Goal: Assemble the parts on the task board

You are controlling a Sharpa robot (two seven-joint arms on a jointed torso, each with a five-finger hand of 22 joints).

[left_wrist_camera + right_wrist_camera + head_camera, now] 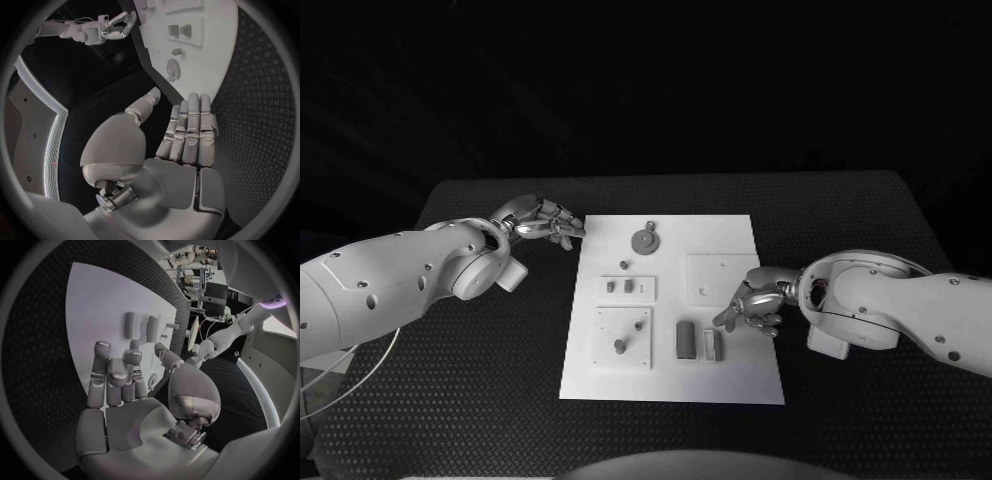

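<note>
Right hand (754,300) hovers empty, fingers apart, over the board's (733,235) right edge; left hand (545,222) empty too, at the far left corner. Parts (692,340) lie scattered on the board on the counter (877,220); assembly looks barely begun, nothing grasped yet.

The white task board (733,380) lies flat mid-table, small grey parts (685,339) seemingly resting across it.
</note>
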